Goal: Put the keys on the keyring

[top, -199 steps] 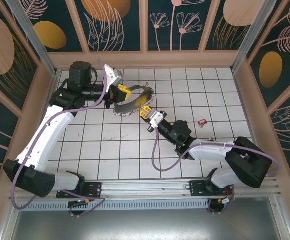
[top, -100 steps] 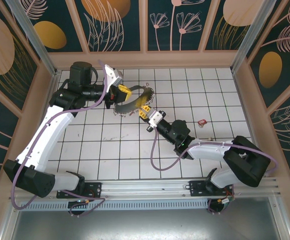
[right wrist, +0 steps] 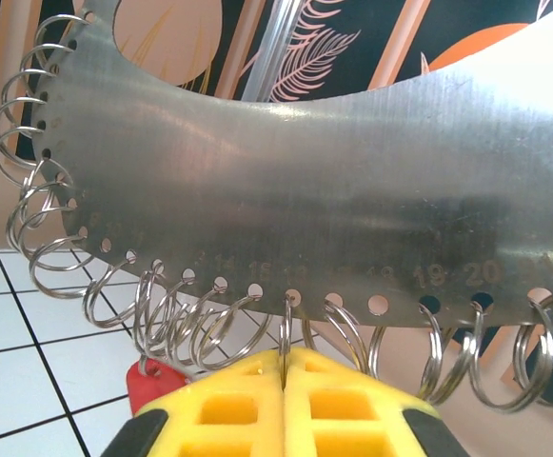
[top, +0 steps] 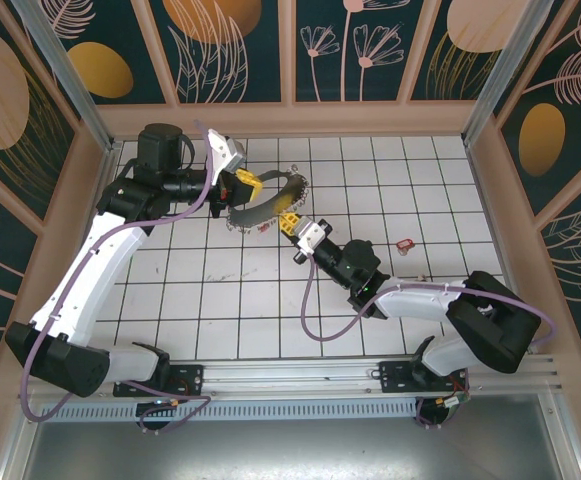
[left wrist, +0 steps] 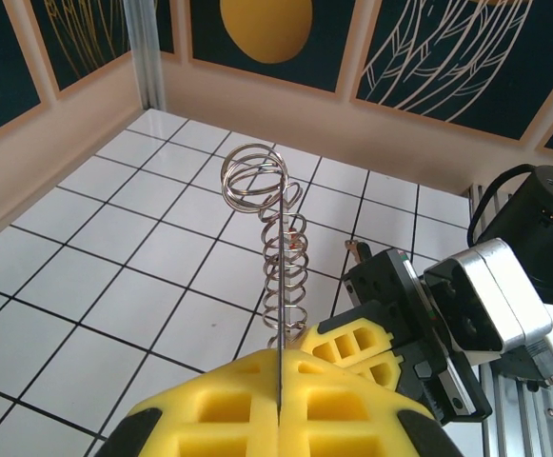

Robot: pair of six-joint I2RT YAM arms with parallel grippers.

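Left gripper (top: 245, 185) and right gripper (top: 290, 222) clamp one keyring (top: 268, 201); one key (top: 404, 243) lies apart.

White tiled table (top: 220, 300), dark grid lines; around it, teal wall panels (top: 230, 50) with leaf drawings and orange ovals.

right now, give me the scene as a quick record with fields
left claw: shut on the keyring plate's edge
right claw: shut on one ring hanging from the keyring
key: red, lying on the tiles, apart from both arms
key head: red, below the rings beside the right claw; grip on it unclear
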